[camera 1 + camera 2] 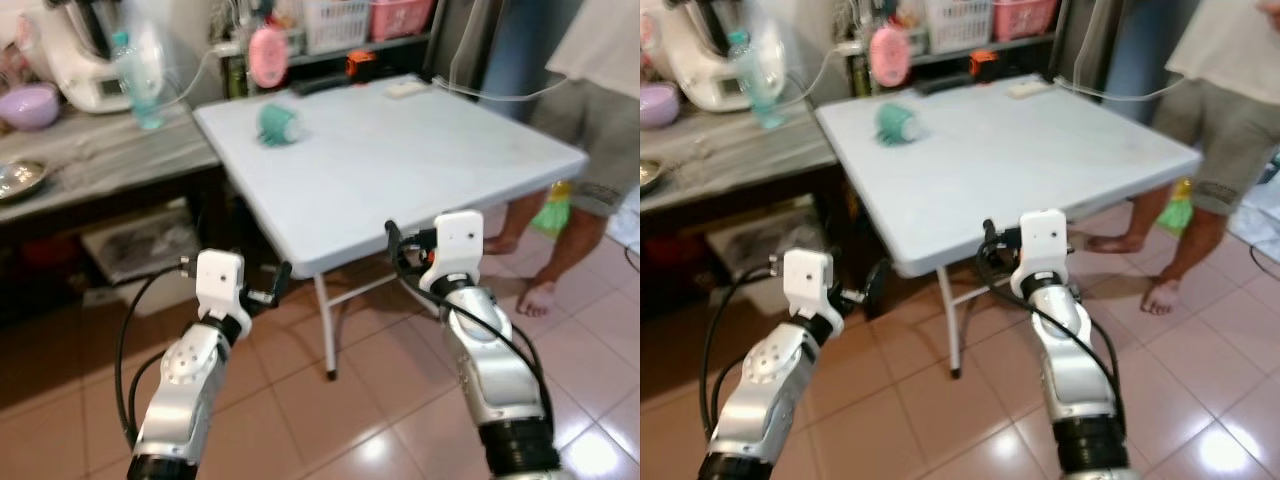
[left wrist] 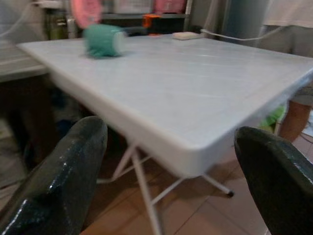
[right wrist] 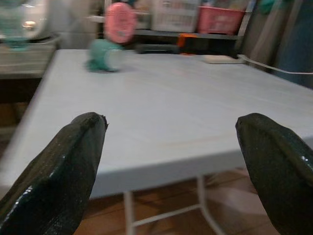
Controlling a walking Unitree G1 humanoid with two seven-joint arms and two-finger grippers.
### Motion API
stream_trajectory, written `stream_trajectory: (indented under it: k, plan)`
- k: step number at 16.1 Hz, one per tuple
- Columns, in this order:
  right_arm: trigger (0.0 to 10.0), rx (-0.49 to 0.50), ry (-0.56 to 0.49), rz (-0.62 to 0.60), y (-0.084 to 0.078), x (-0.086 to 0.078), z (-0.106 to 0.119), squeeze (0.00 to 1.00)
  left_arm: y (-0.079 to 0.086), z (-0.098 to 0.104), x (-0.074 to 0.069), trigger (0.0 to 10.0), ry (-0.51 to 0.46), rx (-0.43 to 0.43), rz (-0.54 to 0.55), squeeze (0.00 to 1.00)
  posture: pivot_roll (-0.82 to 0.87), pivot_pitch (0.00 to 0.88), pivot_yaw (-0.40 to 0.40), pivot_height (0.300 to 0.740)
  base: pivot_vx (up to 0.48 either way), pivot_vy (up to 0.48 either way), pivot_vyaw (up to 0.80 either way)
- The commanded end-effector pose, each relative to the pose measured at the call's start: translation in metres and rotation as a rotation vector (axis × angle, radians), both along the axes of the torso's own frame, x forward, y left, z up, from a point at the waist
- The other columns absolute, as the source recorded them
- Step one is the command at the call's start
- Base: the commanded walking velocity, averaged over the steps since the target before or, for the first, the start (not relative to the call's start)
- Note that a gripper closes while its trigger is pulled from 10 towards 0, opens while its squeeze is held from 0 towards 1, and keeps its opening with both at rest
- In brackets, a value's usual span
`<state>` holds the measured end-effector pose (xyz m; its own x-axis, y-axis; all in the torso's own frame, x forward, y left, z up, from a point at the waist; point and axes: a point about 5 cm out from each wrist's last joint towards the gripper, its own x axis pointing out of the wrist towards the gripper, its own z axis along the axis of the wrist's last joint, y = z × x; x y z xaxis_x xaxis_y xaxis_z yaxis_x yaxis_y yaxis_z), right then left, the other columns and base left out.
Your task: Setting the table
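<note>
A: Table first: white folding top, set cornerwise to the robot, near corner between the two raised arms.

B: Anything on it?

A: Teal cup, lying on its side toward the far left part of the top, blurred. A flat white object near the far edge, with a white cable running off to the right. A dark flat item beside an orange thing at the far rim; cannot tell what either is.

B: Grippers?

A: Left gripper held just above table height, in front of the near-left edge, jaws wide apart, nothing between them. Its fingers frame the table corner in the wrist view. Right gripper just short of the near edge, a little above the top, jaws likewise spread and holding nothing. Both well apart from the cup.

B: Surroundings?

A: Grey counter to the left, touching or just beside the table. On it a plastic bottle, a white appliance, a purple bowl, a metal dish. Pink round object behind the table, baskets on a shelf beyond.

B: People?

A: One person standing at the table's right side, barefoot on the tiled floor, grey shorts, light top.
</note>
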<state>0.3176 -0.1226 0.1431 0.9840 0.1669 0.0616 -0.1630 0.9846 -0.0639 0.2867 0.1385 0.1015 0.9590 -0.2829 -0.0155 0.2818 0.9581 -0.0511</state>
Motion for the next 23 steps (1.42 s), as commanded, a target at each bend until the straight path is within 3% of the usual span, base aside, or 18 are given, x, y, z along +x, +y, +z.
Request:
stream_trajectory:
  k: [1, 11, 23]
  plan:
    - [10.0, -0.005, -0.026, 0.022, 0.005, 0.002, 0.007, 0.0, 0.003, 0.002, 0.001, 10.0, -0.009, 0.001, 0.015, 0.0, -0.01, 0.0, 0.04, 0.74, 0.0, 0.48, 0.0]
    - [10.0, -0.04, -0.056, 0.05, 0.008, 0.0, 0.01, 0.0, -0.005, 0.007, -0.002, 10.0, -0.061, 0.013, -0.032, 0.0, -0.02, 0.0, 0.039, 0.74, 0.073, 0.0, 0.0]
    - [10.0, -0.037, -0.051, 0.046, 0.007, -0.001, 0.009, 0.0, -0.008, 0.007, -0.002, 10.0, -0.058, 0.005, -0.049, 0.0, -0.03, 0.0, 0.041, 0.74, 0.399, 0.0, 0.63]
